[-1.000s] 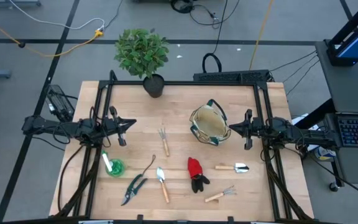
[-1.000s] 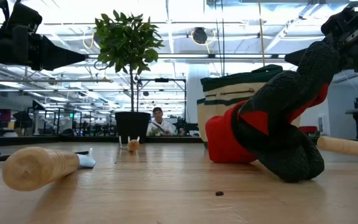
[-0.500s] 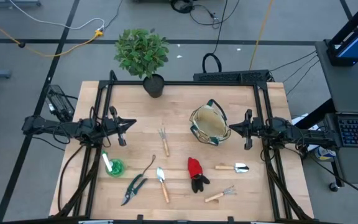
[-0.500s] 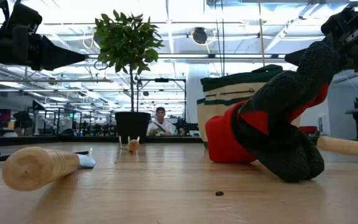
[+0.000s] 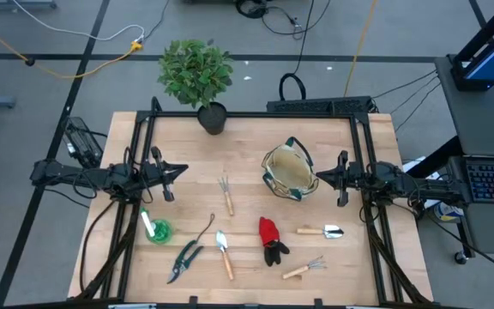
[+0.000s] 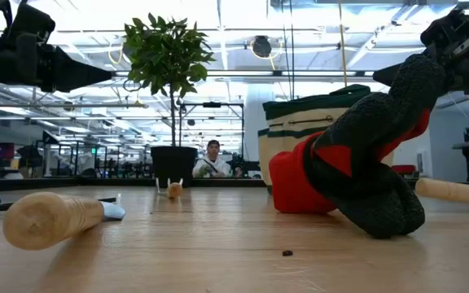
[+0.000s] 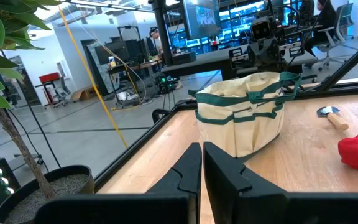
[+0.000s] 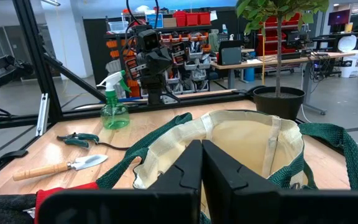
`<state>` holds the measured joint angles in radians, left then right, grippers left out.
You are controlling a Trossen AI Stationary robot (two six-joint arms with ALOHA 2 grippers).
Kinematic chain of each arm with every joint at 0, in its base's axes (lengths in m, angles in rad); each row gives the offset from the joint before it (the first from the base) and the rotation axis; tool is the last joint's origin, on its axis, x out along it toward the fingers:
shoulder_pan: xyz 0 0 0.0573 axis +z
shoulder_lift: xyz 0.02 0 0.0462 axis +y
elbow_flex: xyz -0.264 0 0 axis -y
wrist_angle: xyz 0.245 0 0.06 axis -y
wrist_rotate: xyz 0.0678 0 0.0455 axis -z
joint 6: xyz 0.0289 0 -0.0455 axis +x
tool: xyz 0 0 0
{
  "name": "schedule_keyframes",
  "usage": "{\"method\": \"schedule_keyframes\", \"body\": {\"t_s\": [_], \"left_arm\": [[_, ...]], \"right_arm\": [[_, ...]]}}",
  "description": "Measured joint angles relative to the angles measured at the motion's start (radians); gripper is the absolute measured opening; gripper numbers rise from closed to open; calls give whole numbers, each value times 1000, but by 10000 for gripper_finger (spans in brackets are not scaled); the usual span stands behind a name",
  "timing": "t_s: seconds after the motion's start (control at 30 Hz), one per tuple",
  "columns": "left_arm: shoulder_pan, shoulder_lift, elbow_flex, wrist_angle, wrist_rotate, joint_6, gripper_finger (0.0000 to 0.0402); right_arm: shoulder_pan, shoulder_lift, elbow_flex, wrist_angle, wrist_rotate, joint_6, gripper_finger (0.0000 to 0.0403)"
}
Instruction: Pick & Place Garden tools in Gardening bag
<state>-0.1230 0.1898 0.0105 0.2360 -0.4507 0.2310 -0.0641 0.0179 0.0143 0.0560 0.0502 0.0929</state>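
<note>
Both arms wait with fingers pressed together, holding nothing: the right gripper [image 5: 343, 190] sits just at 3 o'clock of the gardening bag [image 5: 288, 172], the left gripper [image 5: 169, 184] nearer the fork [image 5: 226, 195], handle toward 6 o'clock.

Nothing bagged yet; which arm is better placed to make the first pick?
Probably right: its end effector waits beside the gardening bag, near the gloves and shovel. The left end effector waits across the table.

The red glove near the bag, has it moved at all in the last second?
No. In the high view the red glove lies the same way below the bag, between the trowel and small shovel.
</note>
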Motion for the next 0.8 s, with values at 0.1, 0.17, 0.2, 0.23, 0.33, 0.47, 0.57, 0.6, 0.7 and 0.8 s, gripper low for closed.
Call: {"method": "schedule_keyframes", "body": {"t_s": [0.1,0.17,0.2,0.23,0.33,0.47,0.57,0.6,0.7,0.8], "left_arm": [[0,0,0,0,0,0,24],[0,0,0,0,0,0,24],[0,0,0,0,0,0,24],[0,0,0,0,0,0,24],[0,0,0,0,0,0,24],[0,0,0,0,0,0,24],[0,0,0,0,0,0,24],[0,0,0,0,0,0,24],[0,0,0,0,0,3,24],[0,0,0,0,0,-2,24]], "right_arm": [[0,0,0,0,0,0,0],[0,0,0,0,0,0,0],[0,0,0,0,0,0,0],[0,0,0,0,0,0,0],[0,0,0,0,0,-1,0],[0,0,0,0,0,-90,0],[0,0,0,0,0,-186,0],[0,0,0,0,0,-204,0],[0,0,0,3,0,-193,0],[0,1,0,20,3,-109,0]]}}
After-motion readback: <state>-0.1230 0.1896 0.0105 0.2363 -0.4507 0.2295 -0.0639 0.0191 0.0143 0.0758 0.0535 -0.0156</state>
